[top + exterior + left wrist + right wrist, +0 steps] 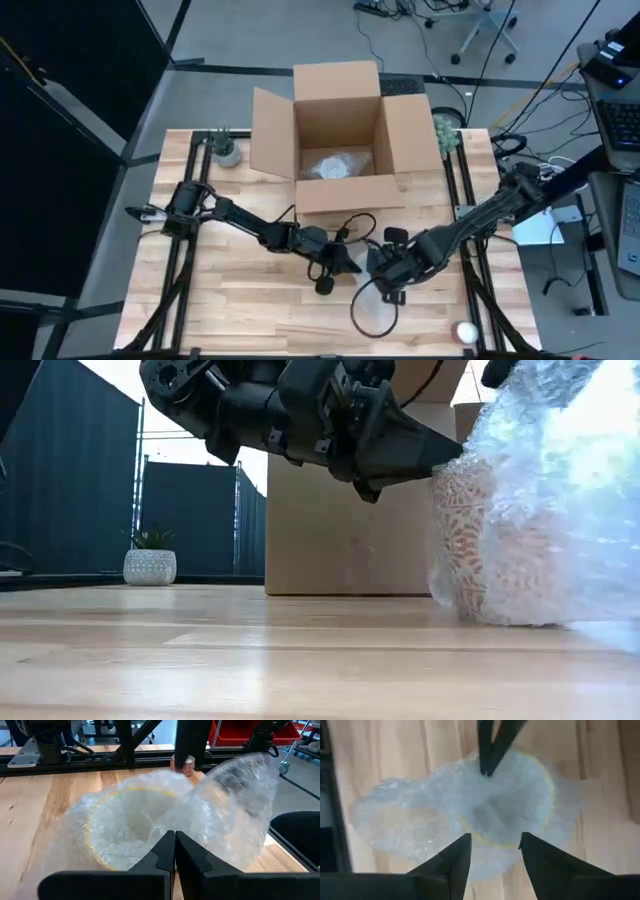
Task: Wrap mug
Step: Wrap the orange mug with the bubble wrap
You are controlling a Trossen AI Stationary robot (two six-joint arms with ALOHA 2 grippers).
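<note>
We find the mug (pixel 478 545) standing upright on the table (pixel 240 310), swathed in bubble wrap (pixel 440 815), just toward 6 o'clock from the box (pixel 340 135) in the high view. In the low view its patterned wall shows through the plastic, and a loose fold of wrap billows up and off to 3 o'clock.

The left gripper (pixel 174 851) reaches in from 9 o'clock, its two fingers pressed together with their tips at the mug's rim, where the wrap bunches. We cannot tell whether any film is pinched between them.

The right gripper (pixel 493 851) hangs directly over the mug, fingers spread apart, one on either side of the mug's rim below, holding nothing. From its wrist view we look down into the mug's mouth, the wrap trailing away across the boards.

A small planter (pixel 226 150) sits at the table's 11 o'clock corner, and a white ball (pixel 466 331) lies near 5 o'clock.
</note>
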